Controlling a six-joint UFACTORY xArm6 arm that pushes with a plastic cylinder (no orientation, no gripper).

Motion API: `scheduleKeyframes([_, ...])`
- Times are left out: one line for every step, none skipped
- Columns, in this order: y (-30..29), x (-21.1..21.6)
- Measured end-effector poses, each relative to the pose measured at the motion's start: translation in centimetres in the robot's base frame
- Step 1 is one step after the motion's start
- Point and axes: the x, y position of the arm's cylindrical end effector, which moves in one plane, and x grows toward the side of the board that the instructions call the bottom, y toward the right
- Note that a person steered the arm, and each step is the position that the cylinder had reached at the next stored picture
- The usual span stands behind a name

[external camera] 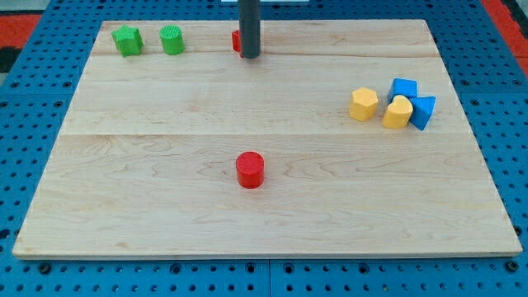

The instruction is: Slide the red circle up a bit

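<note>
The red plastic circle (250,169) is seen well below my tip (250,56); no hand is present.

A pale wooden bench (272,223) of long planks filled most of the frame under even light. Around it lay a blue perforated surface (25,91), with red patches (16,25) at the upper corners.

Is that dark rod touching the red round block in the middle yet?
Apart. The camera view shows my tip near the view's top, with a wide stretch of bare board between it and the red circle.
</note>
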Motion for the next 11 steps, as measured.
scheduleKeyframes([-0.1, -1.7])
scheduleKeyframes([-3.1, 4.5])
scheduleKeyframes([-2.7, 13.6])
scheduleKeyframes([0.5, 15.9])
scheduleKeyframes([5.5, 19.2])
scheduleKeyframes([7.1, 24.3])
scheduleKeyframes([5.6, 28.9])
scheduleKeyframes([1.9, 28.2])
scheduleKeyframes([-0.3, 26.0])
scheduleKeyframes([-4.3, 25.8])
scheduleKeyframes([-4.7, 25.8])
